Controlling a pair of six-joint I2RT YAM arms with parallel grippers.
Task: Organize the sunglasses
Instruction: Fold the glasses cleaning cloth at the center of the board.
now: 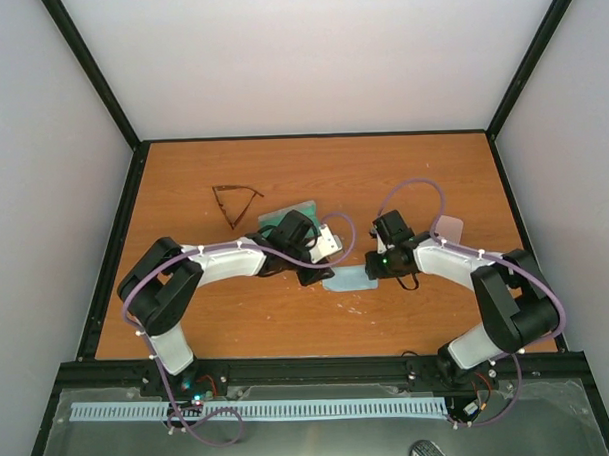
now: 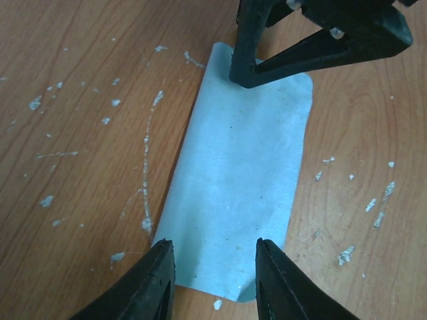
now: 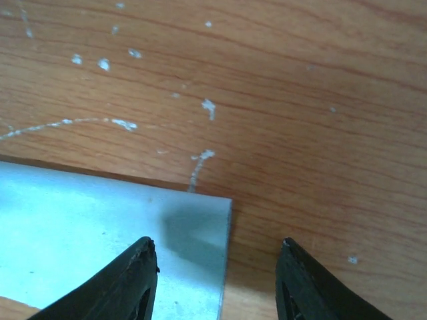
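The dark brown wire-framed sunglasses lie open on the table at the back left, apart from both arms. The red-orange pair is out of view. A light blue cloth lies flat between the two grippers. My left gripper is open and empty, its jaws over the cloth's near edge in the left wrist view. My right gripper is open and empty over the cloth's opposite end; in the right wrist view the cloth's corner lies between its jaws. One right finger touches the cloth.
A second bluish-green cloth lies partly under the left arm. A pale pink case shows behind the right arm. The wooden table has black rails along its edges and pale scuff marks.
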